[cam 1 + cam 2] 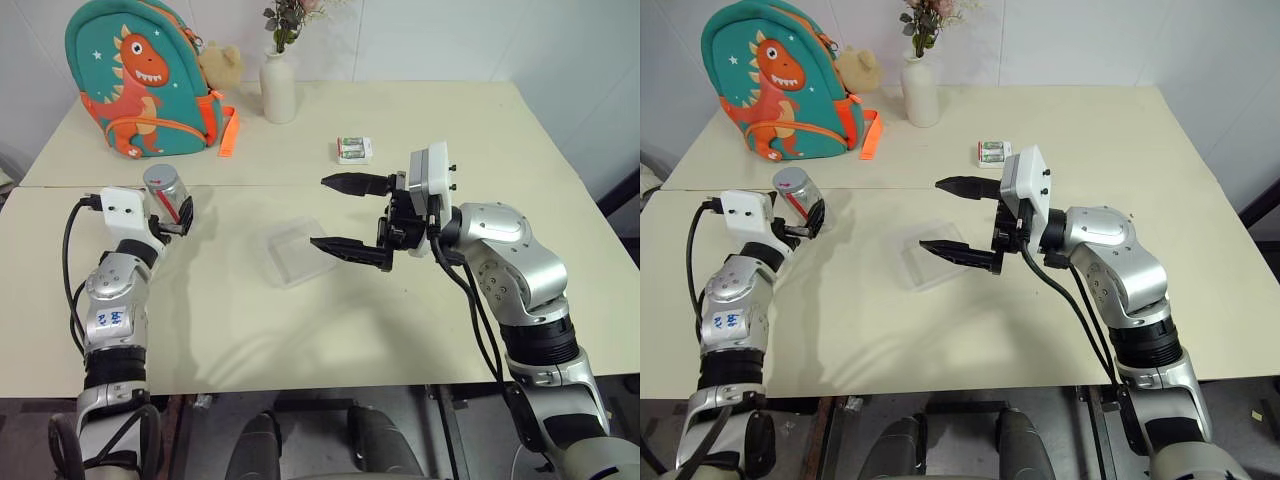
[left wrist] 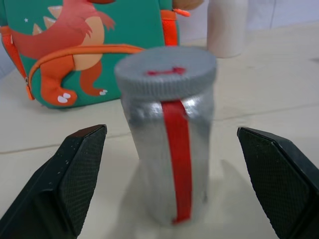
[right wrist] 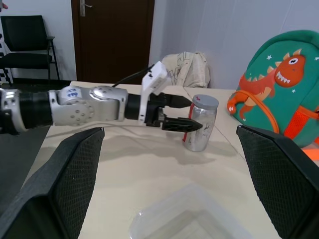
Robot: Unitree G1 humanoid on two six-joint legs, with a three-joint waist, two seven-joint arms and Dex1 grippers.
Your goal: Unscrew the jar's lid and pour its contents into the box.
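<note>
A silvery-grey cylindrical metal jar [image 2: 169, 149] carries a red vertical stripe down its side, and its round pale-grey ribbed lid [image 2: 166, 73] bears a red mark on top. A shallow square box of clear plastic [image 1: 291, 251] lies on the pale cream bench [image 1: 330, 330]. A teal fabric backpack [image 1: 140, 80] shows an orange dinosaur, white stars and orange trim. Beside it stands a white ceramic vase [image 1: 278, 88]. A small white pack [image 1: 354, 150] has green cells. Both hands have black fingers [image 1: 345, 250].

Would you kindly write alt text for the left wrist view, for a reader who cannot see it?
A silvery jar with a red stripe stands upright on the pale table, its grey lid on, between the open left gripper's two black fingers, which do not touch it. A teal dinosaur backpack and a white vase stand behind.
</note>
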